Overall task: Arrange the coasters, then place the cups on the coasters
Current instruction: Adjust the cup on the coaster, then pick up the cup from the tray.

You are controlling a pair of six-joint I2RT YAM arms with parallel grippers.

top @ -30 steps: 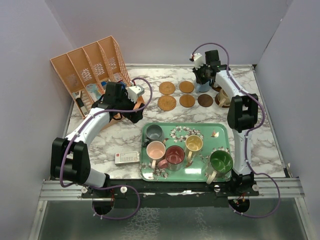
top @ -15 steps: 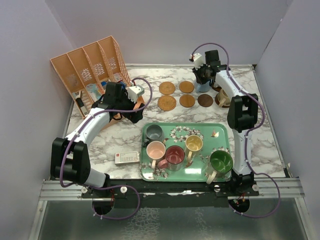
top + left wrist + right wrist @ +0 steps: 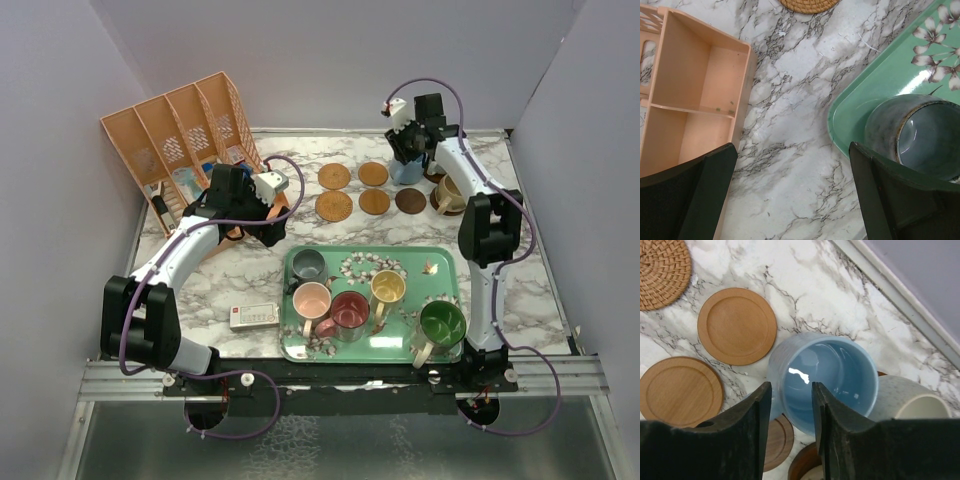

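The right gripper (image 3: pixel 789 390) was partly open, its fingers astride the wall of the blue cup (image 3: pixel 830 375), which stood at the far right of the surface (image 3: pixel 805 285). Coasters (image 3: pixel 736 326) lay just left of that cup, and a cream cup (image 3: pixel 912 402) stood just beside it. The left gripper (image 3: pixel 792 150) hovered wide open above the surface between the rack (image 3: pixel 695 85) and the tray (image 3: pixel 880 80). The grey cup (image 3: pixel 920 130) stood in the tray's far left corner.

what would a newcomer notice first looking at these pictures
The green floral tray at the near centre, holding five glossy cups, catches the eye first. Next, the right gripper, jaws apart over a blue cup at the far right, beside round brown coasters. A big orange rack sits at the far left.
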